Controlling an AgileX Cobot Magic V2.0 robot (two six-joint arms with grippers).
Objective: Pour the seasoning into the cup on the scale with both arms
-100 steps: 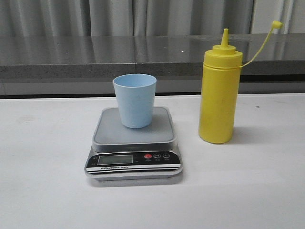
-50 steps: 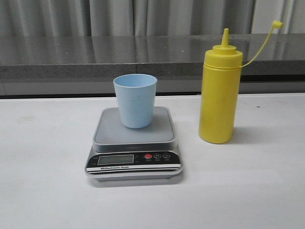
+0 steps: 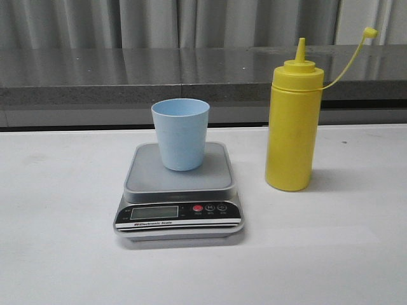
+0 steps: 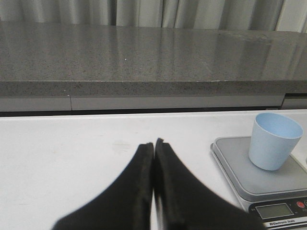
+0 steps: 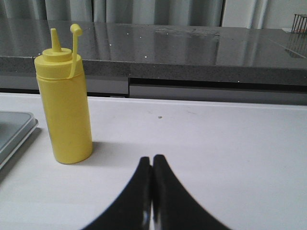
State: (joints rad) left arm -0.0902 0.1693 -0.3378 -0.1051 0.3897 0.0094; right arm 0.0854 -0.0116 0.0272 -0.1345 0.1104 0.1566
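You see both claws pressed closed and empty, left gripper point(image 4: 154, 143), right gripper point(image 5: 152, 159); cup point(image 3: 180, 133) upright on scale point(image 3: 179, 190), seasoning point(image 3: 293, 127) beside it

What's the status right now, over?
Left gripper and right gripper shut, empty. Seasoning bottle upright, uncapped, beside scale. Cup on scale. Nothing in the way.
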